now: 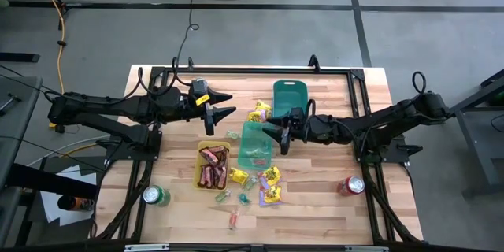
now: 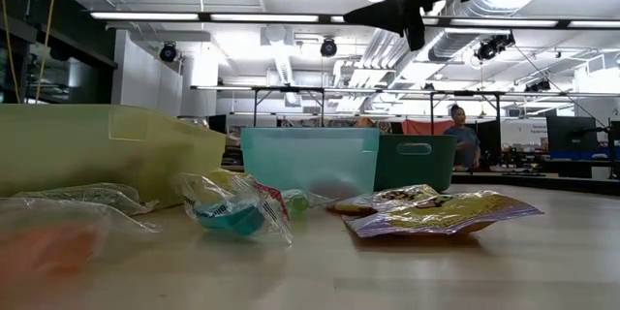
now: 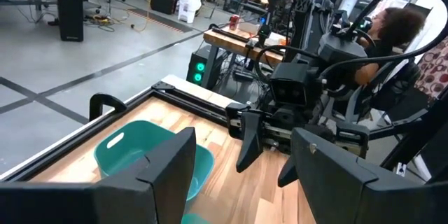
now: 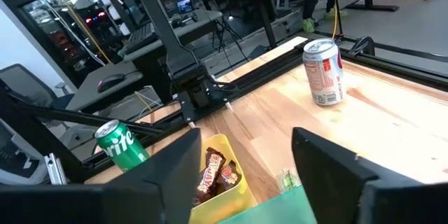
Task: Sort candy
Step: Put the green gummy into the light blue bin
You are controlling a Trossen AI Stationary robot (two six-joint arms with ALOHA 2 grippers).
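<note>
The candy lies mid-table. Dark red-brown bars [image 1: 212, 165] fill a yellow tray [image 1: 200, 175], also seen in the right wrist view as the yellow tray [image 4: 241, 182]. Yellow packets [image 1: 272, 177] and tiny pale pieces [image 1: 223, 197] are scattered on the wood near it, and another yellow packet [image 1: 260, 112] lies farther back. My left gripper [image 1: 225, 104] is open, raised above the table to the left of that packet. My right gripper [image 1: 276, 136] is open and hovers at the right rim of a light teal tray [image 1: 253, 146]. Neither touches anything.
A dark green tray [image 1: 290, 94] stands at the far middle. A green can [image 1: 155, 197] stands near-left and a red can [image 1: 350, 187] near-right. A black frame [image 1: 252, 71] borders the table. A person [image 2: 463, 140] sits in the room beyond.
</note>
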